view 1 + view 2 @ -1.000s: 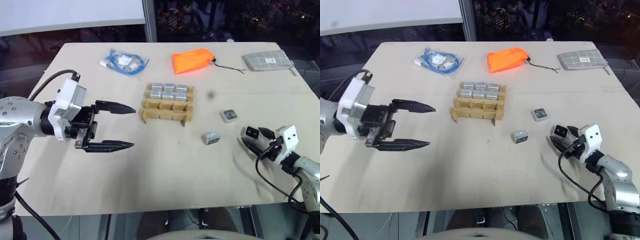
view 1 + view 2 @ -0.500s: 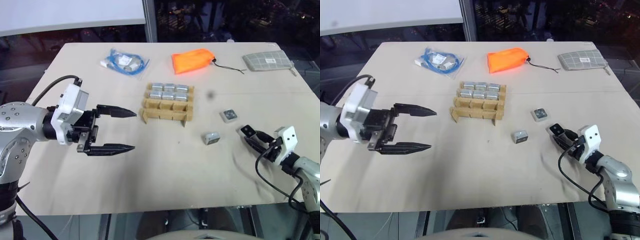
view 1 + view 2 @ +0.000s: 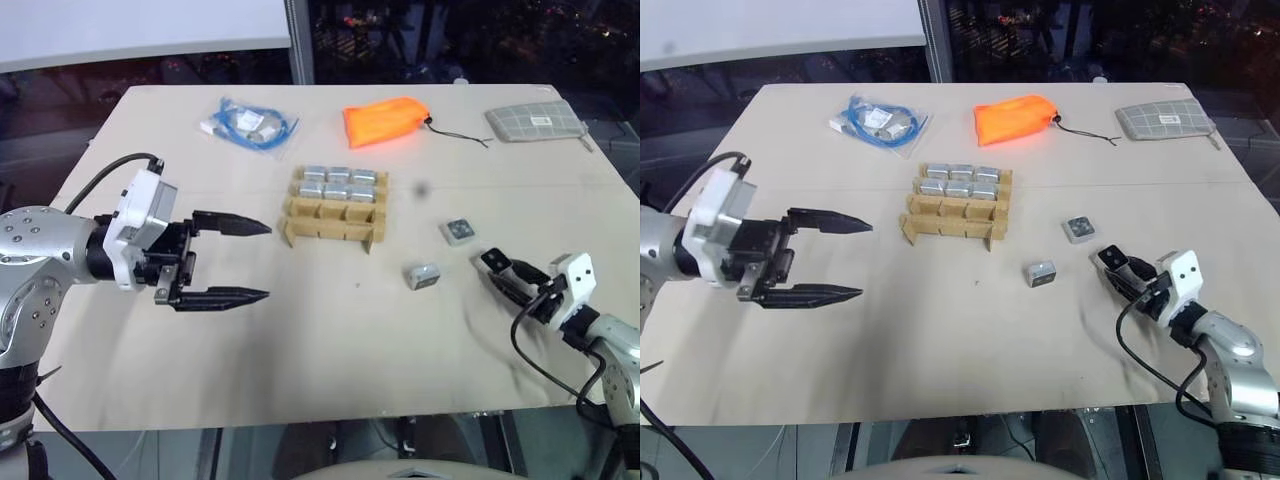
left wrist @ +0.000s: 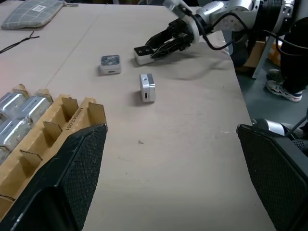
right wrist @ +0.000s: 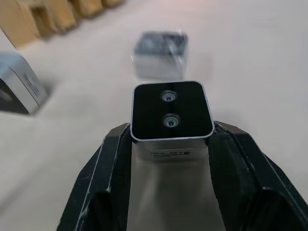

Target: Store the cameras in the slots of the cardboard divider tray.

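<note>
Right hand (image 5: 168, 144) clamps 1 camera (image 5: 172, 111), 2 cameras (image 3: 423, 276) lying just beyond.

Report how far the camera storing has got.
Done: six cameras fill the two far rows of the cardboard divider tray. In hand: the right end effector is shut on one camera. Left: that one, plus two loose cameras on the table, for the three empty near slots. The left end effector is open.

Brushed-metal camera (image 5: 172, 118) with glossy black face, brown cardboard divider tray (image 3: 333, 222), matt tabletop (image 3: 330, 350)
</note>
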Available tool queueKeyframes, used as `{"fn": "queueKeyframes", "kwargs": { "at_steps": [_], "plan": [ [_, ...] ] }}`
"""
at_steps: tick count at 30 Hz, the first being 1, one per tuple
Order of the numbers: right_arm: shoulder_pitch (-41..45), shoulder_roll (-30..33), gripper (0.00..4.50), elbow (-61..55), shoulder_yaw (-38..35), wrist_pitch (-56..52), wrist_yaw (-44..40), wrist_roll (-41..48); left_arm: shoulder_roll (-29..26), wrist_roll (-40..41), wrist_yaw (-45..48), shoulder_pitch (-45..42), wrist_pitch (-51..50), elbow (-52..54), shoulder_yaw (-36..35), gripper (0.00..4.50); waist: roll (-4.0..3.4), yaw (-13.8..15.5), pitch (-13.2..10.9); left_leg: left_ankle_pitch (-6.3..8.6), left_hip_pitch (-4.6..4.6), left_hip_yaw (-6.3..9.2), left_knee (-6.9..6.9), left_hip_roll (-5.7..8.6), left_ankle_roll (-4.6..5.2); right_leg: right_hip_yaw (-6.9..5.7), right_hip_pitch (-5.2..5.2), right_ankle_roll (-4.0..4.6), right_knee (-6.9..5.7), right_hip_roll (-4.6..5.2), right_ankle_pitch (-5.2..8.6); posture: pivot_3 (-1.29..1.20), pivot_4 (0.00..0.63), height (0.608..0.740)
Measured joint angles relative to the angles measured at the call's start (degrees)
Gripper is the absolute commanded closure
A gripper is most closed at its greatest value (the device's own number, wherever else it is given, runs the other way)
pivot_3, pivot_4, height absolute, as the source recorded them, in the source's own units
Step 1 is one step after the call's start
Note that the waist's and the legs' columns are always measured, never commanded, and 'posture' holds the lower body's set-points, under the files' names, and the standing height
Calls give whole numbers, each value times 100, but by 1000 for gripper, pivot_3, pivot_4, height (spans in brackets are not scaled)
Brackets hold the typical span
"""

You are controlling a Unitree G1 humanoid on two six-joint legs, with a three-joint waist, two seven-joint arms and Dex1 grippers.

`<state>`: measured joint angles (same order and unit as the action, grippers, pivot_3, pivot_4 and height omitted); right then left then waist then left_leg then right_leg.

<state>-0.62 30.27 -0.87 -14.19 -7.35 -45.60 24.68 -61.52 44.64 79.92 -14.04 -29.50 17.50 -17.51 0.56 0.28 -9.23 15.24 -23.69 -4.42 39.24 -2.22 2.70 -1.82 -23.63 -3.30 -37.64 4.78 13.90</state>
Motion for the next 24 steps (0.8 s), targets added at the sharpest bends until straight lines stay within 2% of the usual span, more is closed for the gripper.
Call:
{"fn": "queueKeyframes", "kwargs": {
  "at_steps": [6, 10, 14, 18, 24],
  "plan": [
    [328, -12, 2767, -725, 182, 57, -28, 61, 751, 595, -933, -160, -594, -2, 1, 0, 1, 0, -1, -1, 0, 6, 2, -2, -1, -2, 0, 0, -4, -1, 0, 0, 150, 740],
    [839, -26, 2767, -1427, 944, 84, -36, -249, 1595, 1614, -2341, -161, -1711, -1, 46, 0, 6, -47, -3, -1, -1, 13, 9, -5, -1, -2, 0, -1, -12, 2, -1, 0, 150, 740],
    [1211, -62, 2767, -1809, 1651, 324, -89, -714, 2081, 2516, -3370, -74, -2558, -27, 175, 0, 15, -54, -7, -1, -4, 15, 10, -3, -2, -5, 1, -1, -11, 10, -1, 0, 150, 740],
    [1723, -268, 2767, -1742, 2371, 900, -241, -1333, 2507, 3204, -4183, -98, -3021, -261, 237, 0, 20, -81, -8, -2, 0, 15, 15, 0, -2, -4, 3, -1, -14, 14, -2, 0, 150, 740],
    [2424, -581, 2767, -971, 3182, 2155, -455, -2075, 2776, 3601, -4808, -318, -3429, -698, 449, 0, 28, -87, -11, -4, -2, 20, 15, 5, -6, -12, 3, 0, -16, 11, -2, 0, 150, 740]
  ]
}}
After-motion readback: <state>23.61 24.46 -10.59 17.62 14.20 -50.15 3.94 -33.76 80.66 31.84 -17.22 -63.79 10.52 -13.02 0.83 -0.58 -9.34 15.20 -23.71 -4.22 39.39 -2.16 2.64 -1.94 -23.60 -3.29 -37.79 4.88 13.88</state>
